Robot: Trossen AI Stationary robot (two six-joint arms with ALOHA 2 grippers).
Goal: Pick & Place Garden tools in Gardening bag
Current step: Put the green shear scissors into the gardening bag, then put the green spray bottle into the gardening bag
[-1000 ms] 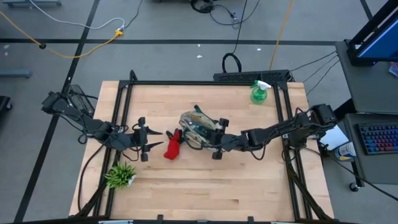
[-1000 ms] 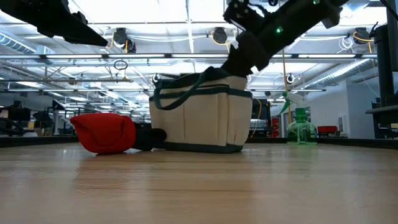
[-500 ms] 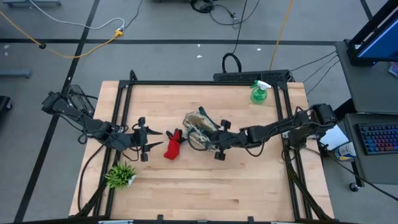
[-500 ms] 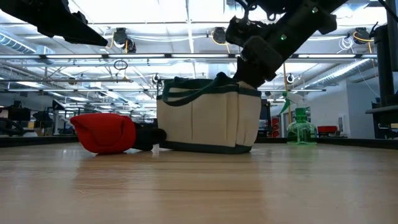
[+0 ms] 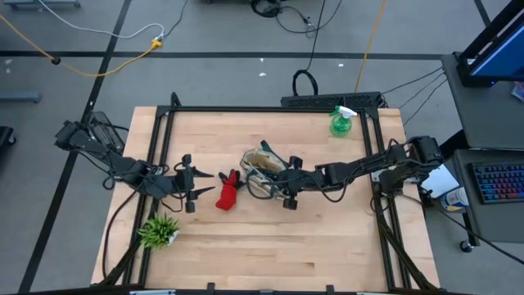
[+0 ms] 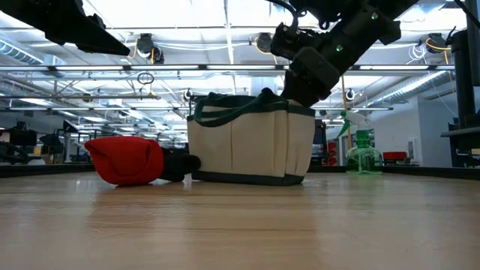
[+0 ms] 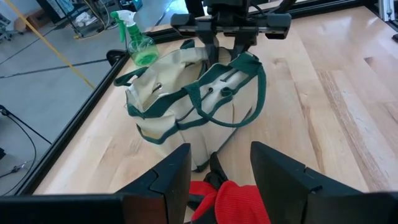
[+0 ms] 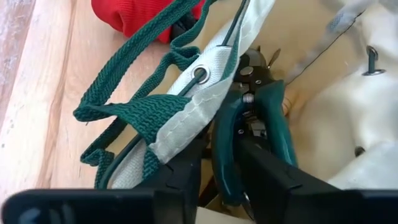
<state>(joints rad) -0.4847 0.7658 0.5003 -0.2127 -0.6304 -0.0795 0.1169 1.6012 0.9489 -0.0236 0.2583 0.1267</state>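
The cream gardening bag (image 5: 260, 172) with green trim stands upright mid-table on its base (image 6: 247, 177). My right gripper (image 8: 221, 186) reaches over its right rim into the mouth, open. Green-handled pruning shears (image 8: 252, 118) point head-down inside the bag, one handle between the fingers. A red glove (image 5: 227, 192) lies on the table against the bag's left side. My left gripper (image 5: 211, 183) hangs open just left of the glove, touching nothing. A green spray bottle (image 5: 340, 121) stands at the far right. My right gripper's fingers stand on either side of one shears handle (image 8: 225, 155), slanting down from the table's right. A thin dark gap shows beside one finger (image 8: 183, 174); whether the other touches the handle I cannot tell. The bag's rim (image 8: 193, 99) rests on that finger's outer side.
A spiky green plant tuft (image 5: 158, 231) sits near the front left corner. A black frame (image 5: 270, 105) runs along the table's far and side edges. Bare wood lies in front of the bag, toward the near edge.
My right gripper has tipped farther down and rolled over the bag's right rim. The bag, leaning and drawn in at first, has shifted slightly toward the table's right and now stands square. Glove and left arm have kept still.
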